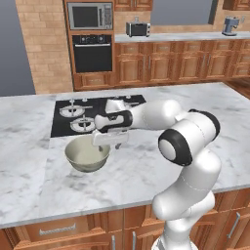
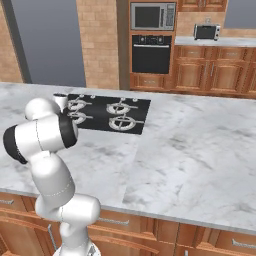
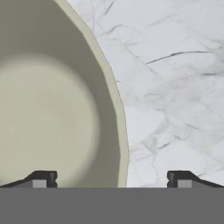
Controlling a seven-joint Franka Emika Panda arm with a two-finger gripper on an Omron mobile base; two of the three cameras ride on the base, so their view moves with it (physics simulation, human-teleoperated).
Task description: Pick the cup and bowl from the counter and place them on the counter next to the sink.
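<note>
the gripper (image 3: 109, 179) hung open directly above the bowl (image 1: 87, 155) near the counter's (image 1: 29, 171) front edge, its fingertips straddling the bowl's right-side rim, one inside, one outside.

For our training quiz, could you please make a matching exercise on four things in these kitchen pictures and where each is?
Things:
1. bowl
2. cooktop
3. microwave
4. claw

Places:
A. built in above the wall oven
B. on the counter in front of the cooktop
C. open, astride the bowl's rim
D. set flat into the marble counter

Pairs: 1-B, 2-D, 3-A, 4-C
</note>
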